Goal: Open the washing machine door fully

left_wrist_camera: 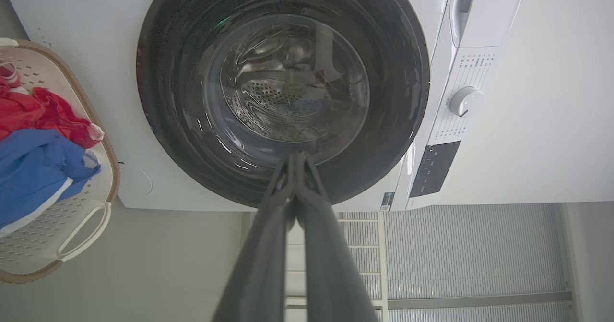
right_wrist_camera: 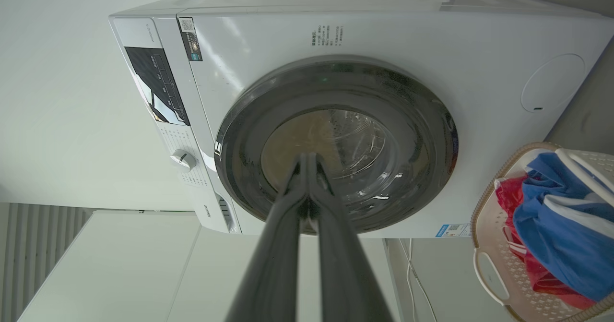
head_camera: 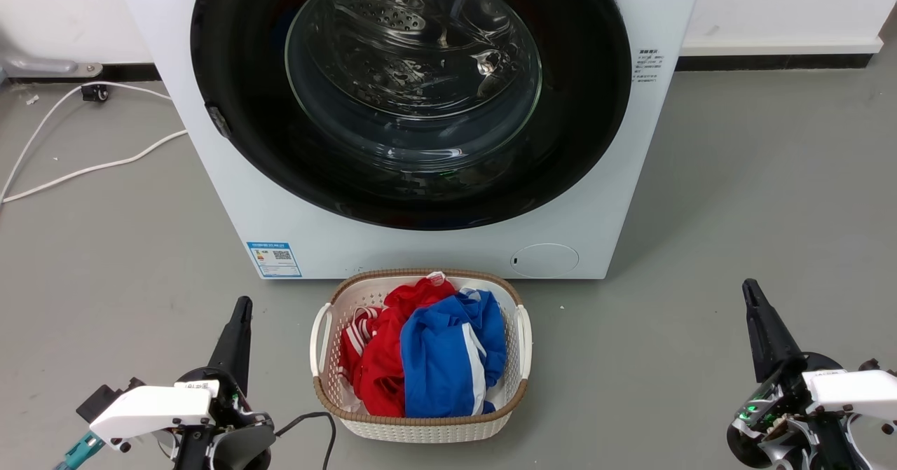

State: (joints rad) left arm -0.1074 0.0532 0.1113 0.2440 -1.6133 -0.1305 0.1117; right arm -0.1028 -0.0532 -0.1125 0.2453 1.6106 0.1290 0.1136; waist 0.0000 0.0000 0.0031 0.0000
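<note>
The white washing machine (head_camera: 224, 197) stands straight ahead on the floor. Its round glossy black washing machine door (head_camera: 581, 106) lies flat against the front, closed, with the clear glass bowl (head_camera: 413, 71) showing the steel drum behind. A small dark catch (head_camera: 218, 120) sits on the door's left rim. My left gripper (head_camera: 242, 305) is low at the left, shut and empty, well short of the machine. At the lower right my right gripper (head_camera: 750, 289) is likewise shut and empty. Both wrist views look along closed fingers at the door (left_wrist_camera: 182, 135) (right_wrist_camera: 417, 135).
A white wicker-rimmed laundry basket (head_camera: 420, 424) with red and blue clothes sits on the floor just before the machine, between my arms. White cables (head_camera: 91, 169) trail over the grey floor at the left. A round flap (head_camera: 544, 260) and a blue label (head_camera: 275, 258) mark the machine's lower front.
</note>
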